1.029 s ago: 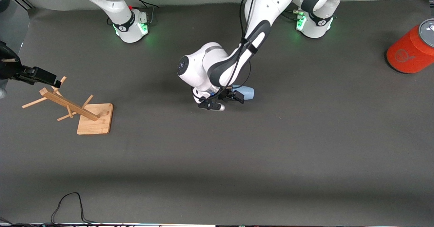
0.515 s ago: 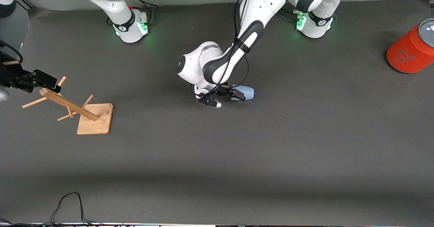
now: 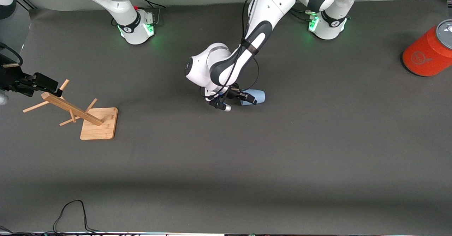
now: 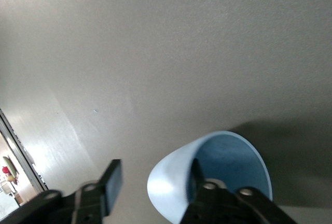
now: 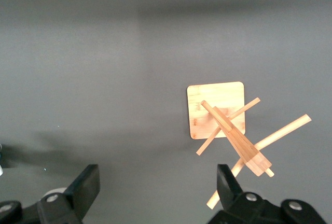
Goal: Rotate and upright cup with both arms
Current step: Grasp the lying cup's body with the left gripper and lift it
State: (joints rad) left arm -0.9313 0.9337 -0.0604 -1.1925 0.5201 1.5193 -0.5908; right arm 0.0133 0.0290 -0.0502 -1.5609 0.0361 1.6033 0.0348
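Note:
The small pale blue cup (image 3: pixel 258 96) lies on its side mid-table, its open mouth facing my left gripper (image 3: pixel 244 96). In the left wrist view the cup (image 4: pixel 174 180) fills the lower part. One finger (image 4: pixel 197 175) is inside the mouth and the other finger (image 4: pixel 111 182) is outside the wall. My left gripper (image 4: pixel 154 180) is open, with the cup's wall between its jaws. My right gripper (image 3: pixel 42 82) is open and empty above the top of the wooden rack, at the right arm's end of the table. It also shows in the right wrist view (image 5: pixel 158 182).
A wooden peg rack (image 3: pixel 93 121) stands on its square base at the right arm's end, seen too in the right wrist view (image 5: pixel 223 125). A large orange canister (image 3: pixel 427 54) lies at the left arm's end. A black cable (image 3: pixel 70 211) loops at the table's near edge.
My left wrist has turned and settled lower at the cup's mouth; the cup has not moved. My right gripper has barely moved.

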